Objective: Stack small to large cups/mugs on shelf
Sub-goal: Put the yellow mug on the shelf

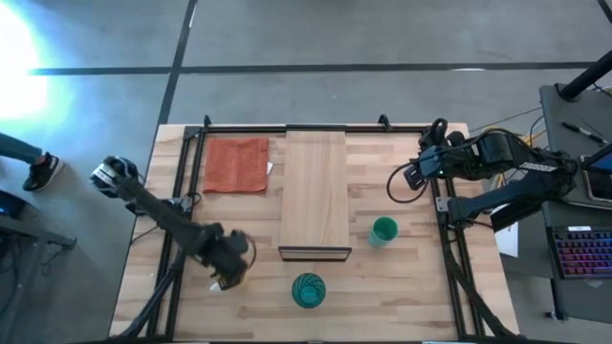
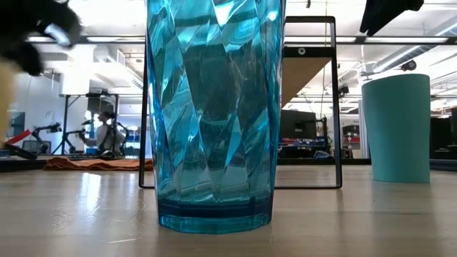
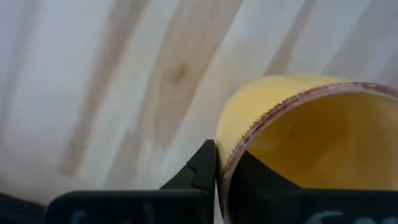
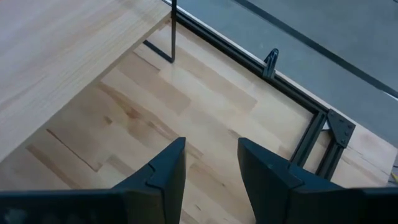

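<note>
My left gripper (image 1: 229, 263) is near the table's front left, shut on the small orange cup (image 3: 311, 130), which also shows at the low view's left edge (image 2: 6, 100). The translucent teal tumbler (image 1: 308, 290) stands upright on its base near the front edge, close to the low camera (image 2: 214, 114). The solid green cup (image 1: 383, 230) stands upright on the table right of the shelf (image 1: 314, 191). The shelf is a light-wood plank with a dark front edge. My right gripper (image 4: 211, 162) is open and empty above the table's far right (image 1: 413, 177). My left gripper holds the orange cup by its rim (image 3: 239, 140). One finger (image 3: 202, 165) is outside the wall and one finger (image 3: 255, 171) is inside the cup. In the low view the cup hangs below the fingers, clear of the table.
An orange-red cloth (image 1: 236, 164) lies at the far left, beside the shelf. A dark metal frame (image 1: 440, 205) runs along the table's sides and far edge. Bare wood (image 1: 239, 220) lies between the cloth and my left gripper. A person (image 2: 107, 132) sits in the room beyond.
</note>
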`<state>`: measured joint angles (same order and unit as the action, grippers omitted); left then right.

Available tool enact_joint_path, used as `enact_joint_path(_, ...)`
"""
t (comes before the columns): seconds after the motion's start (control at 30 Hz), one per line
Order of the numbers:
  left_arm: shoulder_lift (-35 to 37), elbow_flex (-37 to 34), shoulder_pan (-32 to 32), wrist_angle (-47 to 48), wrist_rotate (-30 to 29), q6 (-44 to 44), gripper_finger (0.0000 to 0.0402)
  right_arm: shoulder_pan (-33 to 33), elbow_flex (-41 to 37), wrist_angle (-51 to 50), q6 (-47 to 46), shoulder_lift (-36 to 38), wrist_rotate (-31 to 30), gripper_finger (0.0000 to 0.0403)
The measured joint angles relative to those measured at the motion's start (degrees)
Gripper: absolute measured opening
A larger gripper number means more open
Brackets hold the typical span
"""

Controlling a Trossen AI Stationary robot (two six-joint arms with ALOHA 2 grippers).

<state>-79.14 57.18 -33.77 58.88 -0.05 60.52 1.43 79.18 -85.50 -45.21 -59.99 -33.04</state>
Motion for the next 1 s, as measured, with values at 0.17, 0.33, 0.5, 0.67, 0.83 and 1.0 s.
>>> enact_joint_path(0.17, 4.7, 9.6, 9.8, 13.6, -0.7, -11.0, 0.0002, 0.0, 0.0, 0.0, -0.2, 0.0, 0.0, 0.0139)
enact_joint_path(0.33, 6.1, 23.2, 20.9, 24.3, -5.0, -22.5, 0.0002, 0.0, 0.0, 0.1, -0.2, 0.0, 0.0, 0.0139)
enact_joint_path(0.5, 0.7, 34.1, 32.4, 28.7, -8.6, -38.6, 0.0001, 0.0, 0.0, 0.4, -0.2, 0.0, 0.0, 0.0139)
enact_joint_path(0.67, -5.4, 44.6, 42.6, 28.2, -10.7, -55.5, 0.0001, 0.0, 0.0, 0.5, -2.0, 0.0, 0.0, 0.0139)
enact_joint_path(0.83, -13.7, 57.0, 52.3, 23.7, -11.0, -70.8, 0.0, 0.0, -0.1, 1.2, -4.6, -0.2, 0.0, 0.0139)
enact_joint_path(1.0, -23.3, 69.4, 57.2, 23.5, -9.6, -81.0, 0.0, 0.0, -1.3, 5.0, -5.8, -0.2, 1.3, 0.0139)
